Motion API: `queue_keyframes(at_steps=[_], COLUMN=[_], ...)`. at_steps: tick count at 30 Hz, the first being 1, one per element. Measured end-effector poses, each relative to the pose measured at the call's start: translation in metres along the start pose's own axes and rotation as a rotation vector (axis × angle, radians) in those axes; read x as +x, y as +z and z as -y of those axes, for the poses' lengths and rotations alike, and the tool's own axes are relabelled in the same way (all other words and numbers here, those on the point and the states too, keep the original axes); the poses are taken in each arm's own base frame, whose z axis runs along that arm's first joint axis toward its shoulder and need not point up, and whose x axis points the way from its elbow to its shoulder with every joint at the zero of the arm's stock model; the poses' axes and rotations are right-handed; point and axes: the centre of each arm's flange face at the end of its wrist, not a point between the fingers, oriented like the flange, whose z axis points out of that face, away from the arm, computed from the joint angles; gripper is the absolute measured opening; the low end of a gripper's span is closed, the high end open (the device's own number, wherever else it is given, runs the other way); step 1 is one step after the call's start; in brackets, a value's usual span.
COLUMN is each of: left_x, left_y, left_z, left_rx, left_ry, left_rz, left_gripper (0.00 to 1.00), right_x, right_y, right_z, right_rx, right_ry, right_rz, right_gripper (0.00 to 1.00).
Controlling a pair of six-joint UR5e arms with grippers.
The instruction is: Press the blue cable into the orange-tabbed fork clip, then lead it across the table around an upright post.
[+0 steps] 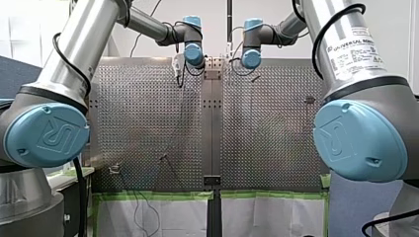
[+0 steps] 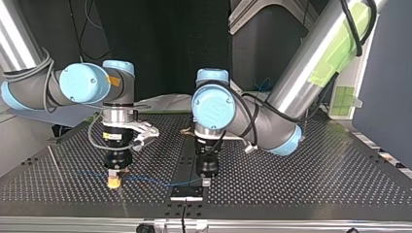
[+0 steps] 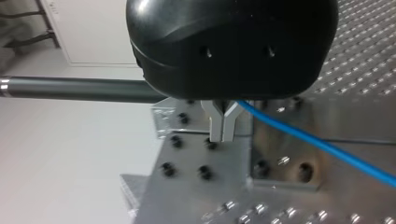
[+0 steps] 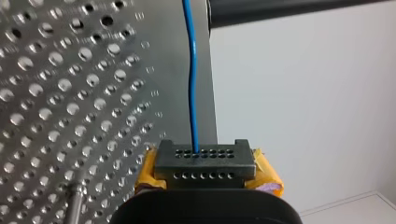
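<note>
From across the bench (image 2: 316, 170), the right hand (image 2: 113, 181) is clenching the cable (image 2: 145, 180) between its yellow pads. It is hovering low over the bench edge farthest from the arm bases. The cable is running along that edge, just above the surface, to the left hand (image 2: 206, 181). Its metal fingers (image 3: 223, 127) are pressing together by the middle strip (image 2: 186, 167), apparently pinching the cable. Neither clip nor post is showing clearly, so the pressing and the routing both look yet to be done. Open perforated bench is lying to both sides and behind the hands, while the edge is sitting close in front of them.
</note>
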Motion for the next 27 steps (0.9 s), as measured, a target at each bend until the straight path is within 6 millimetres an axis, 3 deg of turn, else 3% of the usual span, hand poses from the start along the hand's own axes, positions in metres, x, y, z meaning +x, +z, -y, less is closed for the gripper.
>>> queue_keyframes(at_steps=[11, 20, 27], left_x=[0.022, -0.008, -0.035], left_y=[0.004, 0.004, 0.002], left_z=[0.035, 0.057, 0.073], left_rx=[0.029, 0.056, 0.071], left_ry=[0.022, -0.014, -0.052], left_rz=[-0.050, 0.003, 0.049], left_gripper=[0.01, 0.01, 0.01], right_x=[0.003, 0.029, 0.031], right_y=[0.005, 0.003, -0.001], right_z=[-0.028, -0.050, -0.064], right_rx=[-0.040, -0.060, -0.049], right_ry=[-0.014, -0.023, -0.033], right_rz=[0.019, 0.025, 0.081], right_gripper=[0.00, 0.00, 0.00])
